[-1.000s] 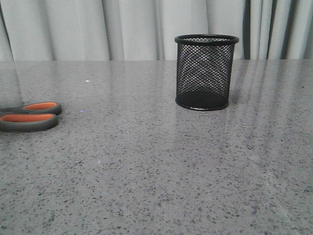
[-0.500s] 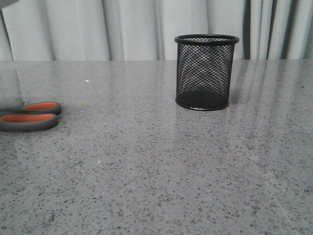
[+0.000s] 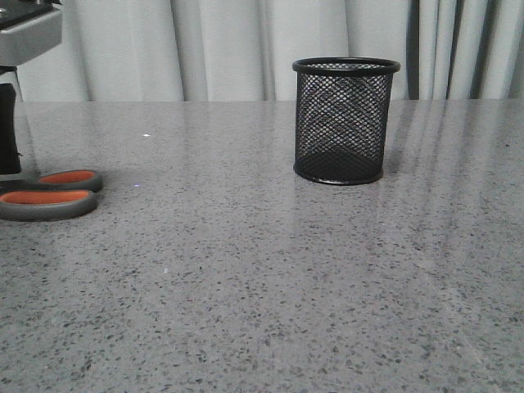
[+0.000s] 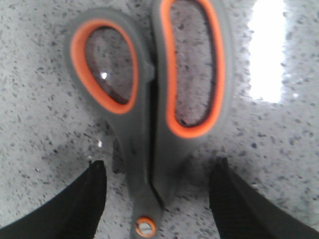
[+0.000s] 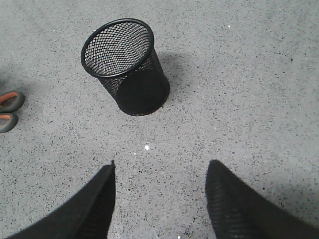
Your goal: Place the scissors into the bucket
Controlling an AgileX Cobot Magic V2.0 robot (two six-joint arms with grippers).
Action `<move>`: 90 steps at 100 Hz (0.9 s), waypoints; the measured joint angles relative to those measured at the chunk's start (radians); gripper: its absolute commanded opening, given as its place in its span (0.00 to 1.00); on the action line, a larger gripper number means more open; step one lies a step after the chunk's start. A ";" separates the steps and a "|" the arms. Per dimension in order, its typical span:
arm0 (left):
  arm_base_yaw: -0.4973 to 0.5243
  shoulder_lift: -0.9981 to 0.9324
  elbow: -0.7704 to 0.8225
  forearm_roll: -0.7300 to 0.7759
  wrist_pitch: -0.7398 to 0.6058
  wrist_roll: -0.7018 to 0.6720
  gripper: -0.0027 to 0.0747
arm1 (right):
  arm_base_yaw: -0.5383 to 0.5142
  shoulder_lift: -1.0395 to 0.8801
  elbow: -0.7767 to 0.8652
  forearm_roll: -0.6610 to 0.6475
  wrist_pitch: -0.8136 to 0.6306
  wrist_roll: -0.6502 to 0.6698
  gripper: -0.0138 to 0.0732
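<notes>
No words or labels can be read on anything. The scissors (image 4: 149, 114) with dark grey plastic handles and orange-lined loops lie flat on the speckled grey stone table (image 3: 262, 278), far left. The left gripper (image 4: 157, 199) hangs over them, fingers spread wide on both sides of the handles, not touching. The small black wire-mesh bucket (image 3: 344, 120) stands upright, well apart. The right gripper (image 5: 159, 199) is spread wide too, holding nothing.

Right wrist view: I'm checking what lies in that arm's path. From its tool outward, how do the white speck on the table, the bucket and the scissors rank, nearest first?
1. The white speck, on the table just ahead of the right tool.
2. The bucket, upright beyond the speck.
3. The scissors, farthest, only their handle loops showing at the picture's edge, off to the bucket's side.
</notes>
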 measured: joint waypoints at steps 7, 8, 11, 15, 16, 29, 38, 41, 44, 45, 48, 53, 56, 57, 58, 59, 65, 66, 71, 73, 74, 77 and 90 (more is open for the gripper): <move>0.000 0.027 -0.030 -0.012 0.030 0.000 0.58 | 0.000 0.000 0.000 0.000 0.000 0.000 0.58; 0.000 0.032 -0.036 -0.015 0.034 0.000 0.58 | 0.000 0.000 0.000 0.000 0.000 0.000 0.58; 0.000 0.044 -0.050 -0.022 0.048 0.000 0.58 | 0.000 0.000 0.000 0.000 0.000 0.000 0.58; 0.000 0.062 -0.072 -0.028 0.071 0.000 0.58 | 0.000 0.000 0.000 0.000 0.000 0.000 0.58; 0.000 0.065 -0.075 -0.027 0.080 0.000 0.58 | 0.000 0.000 0.000 0.000 0.000 0.000 0.58; 0.000 0.115 -0.130 -0.031 0.144 0.000 0.58 | 0.000 0.000 0.000 0.000 0.000 0.000 0.58; 0.000 0.131 -0.143 -0.031 0.164 0.000 0.58 | 0.000 0.000 0.000 0.000 0.006 0.000 0.58; 0.000 0.136 -0.148 -0.031 0.166 0.000 0.58 | 0.000 0.000 0.000 0.000 0.008 0.000 0.58; 0.000 0.139 -0.150 -0.031 0.172 0.000 0.58 | 0.000 0.000 0.000 0.000 0.010 0.000 0.58; 0.000 0.139 -0.152 -0.031 0.171 0.000 0.58 | 0.000 0.000 0.000 0.000 0.010 0.000 0.58; 0.000 0.144 -0.154 -0.031 0.175 0.000 0.58 | 0.000 0.000 0.000 0.000 0.010 0.000 0.58; 0.000 0.145 -0.156 -0.031 0.177 0.000 0.58 | 0.000 0.000 0.000 0.000 0.012 0.000 0.58; 0.000 0.146 -0.156 -0.031 0.177 0.000 0.58 | 0.000 0.000 0.000 0.000 0.012 0.000 0.58; 0.000 0.146 -0.156 -0.031 0.179 0.000 0.58 | 0.000 0.000 0.000 0.000 0.012 0.000 0.58; 0.000 0.146 -0.156 -0.031 0.179 0.000 0.58 | 0.000 0.000 0.000 0.000 0.012 0.000 0.58; 0.000 0.146 -0.158 -0.031 0.179 0.000 0.58 | 0.000 0.000 0.000 0.000 0.012 0.000 0.58; 0.000 0.146 -0.158 -0.031 0.179 0.000 0.58 | 0.000 0.000 0.000 0.000 0.014 0.000 0.58; 0.000 0.146 -0.158 -0.031 0.179 0.000 0.58 | 0.000 0.000 0.000 0.000 0.014 0.000 0.58; 0.000 0.147 -0.158 -0.031 0.179 0.000 0.58 | 0.000 0.000 0.000 0.000 0.014 0.000 0.58; 0.000 0.147 -0.158 -0.031 0.179 0.000 0.58 | 0.000 0.000 0.000 0.000 0.016 0.000 0.58; 0.000 0.147 -0.158 -0.031 0.179 0.000 0.58 | 0.000 0.000 0.000 0.000 0.016 0.000 0.58; 0.000 0.147 -0.158 -0.031 0.179 0.000 0.57 | 0.000 0.000 0.000 0.000 0.016 0.000 0.58; 0.000 0.147 -0.158 -0.031 0.179 0.000 0.47 | 0.000 0.000 0.000 0.000 0.016 0.000 0.58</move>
